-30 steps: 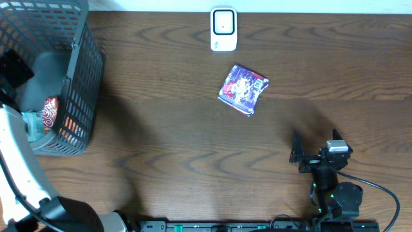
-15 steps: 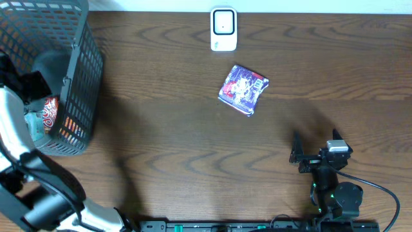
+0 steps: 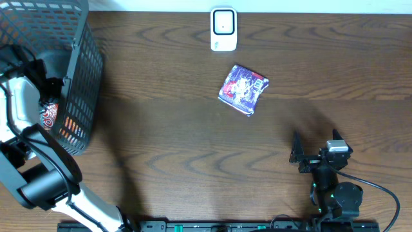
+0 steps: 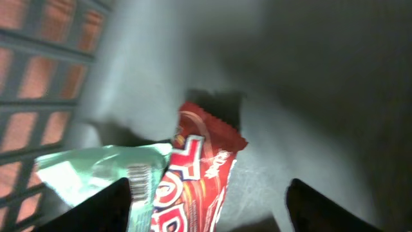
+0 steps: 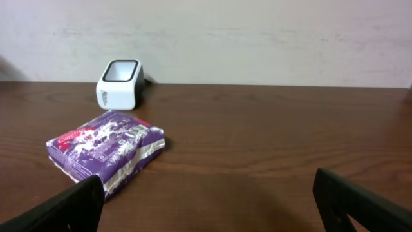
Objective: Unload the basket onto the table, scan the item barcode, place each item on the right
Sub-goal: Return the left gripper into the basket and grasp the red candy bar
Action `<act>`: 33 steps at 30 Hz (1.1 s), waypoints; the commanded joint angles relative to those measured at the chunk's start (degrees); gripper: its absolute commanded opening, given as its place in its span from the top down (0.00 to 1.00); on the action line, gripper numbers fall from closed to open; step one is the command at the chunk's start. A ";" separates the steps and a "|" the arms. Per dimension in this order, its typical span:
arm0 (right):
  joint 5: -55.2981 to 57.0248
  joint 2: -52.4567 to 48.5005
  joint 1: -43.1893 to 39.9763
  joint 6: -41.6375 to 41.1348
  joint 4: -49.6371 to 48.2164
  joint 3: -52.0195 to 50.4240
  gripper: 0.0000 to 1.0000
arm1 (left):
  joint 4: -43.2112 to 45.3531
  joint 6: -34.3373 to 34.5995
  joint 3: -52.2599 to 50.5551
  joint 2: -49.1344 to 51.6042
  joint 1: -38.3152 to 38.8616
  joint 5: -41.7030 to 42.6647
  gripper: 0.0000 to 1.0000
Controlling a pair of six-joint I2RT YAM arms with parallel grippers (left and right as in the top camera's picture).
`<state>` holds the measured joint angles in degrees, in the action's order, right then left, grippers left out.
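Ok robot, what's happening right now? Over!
Left tool open, down in basket above red packet. Right tool open, empty. Green packet touching red one's side. Purple packet lying near scanner.

The dark brown table [image 3: 161,129] shows smooth wood grain with a faint sheen. At its far left, the black mesh basket [image 3: 84,71] looks like matt plastic. Inside it, a red candy wrapper [image 4: 193,187] and a mint-green packet [image 4: 96,174] are crinkly, glossy film. The white box-shaped scanner [image 3: 223,29] is smooth plastic, and the purple packet [image 3: 243,89] is shiny.
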<state>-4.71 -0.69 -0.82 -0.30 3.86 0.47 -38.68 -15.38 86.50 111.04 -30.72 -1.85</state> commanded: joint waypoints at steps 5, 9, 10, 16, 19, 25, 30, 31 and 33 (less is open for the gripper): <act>-0.33 0.31 0.52 0.79 0.17 -0.11 0.01 | -1.38 -0.92 -0.81 5.25 -0.37 -0.79 0.26; -0.33 0.31 0.52 0.79 0.17 -0.11 0.01 | -0.74 -0.94 -0.81 6.91 -0.39 -3.23 0.26; -0.33 0.31 0.52 0.79 0.17 -0.11 0.01 | -0.46 -0.94 -0.81 7.21 -0.39 -4.04 0.26; -0.33 0.31 0.52 0.79 0.17 -0.11 0.01 | 0.20 -0.92 -0.81 9.11 -0.83 -5.16 0.30; -0.33 0.31 0.52 0.79 0.17 -0.11 0.01 | 0.33 -0.90 -0.83 9.57 -1.33 -5.11 0.45; -0.33 0.31 0.52 0.79 0.17 -0.11 0.01 | -0.02 -0.87 -0.85 9.60 -2.12 -5.07 0.88; -0.33 0.31 0.52 0.79 0.17 -0.11 0.01 | -0.98 -0.87 -0.61 9.05 -1.77 -5.07 0.93; -0.33 0.31 0.52 0.79 0.17 -0.11 0.01 | -1.07 -0.83 -0.20 8.37 -1.62 -5.07 0.93; -0.33 0.31 0.55 0.79 0.17 -0.11 0.01 | -1.46 1.22 1.38 5.99 -0.96 -5.07 0.93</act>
<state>-4.71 -0.69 -0.82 -0.30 3.86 0.47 -38.94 -15.97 86.67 118.45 -32.27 -6.61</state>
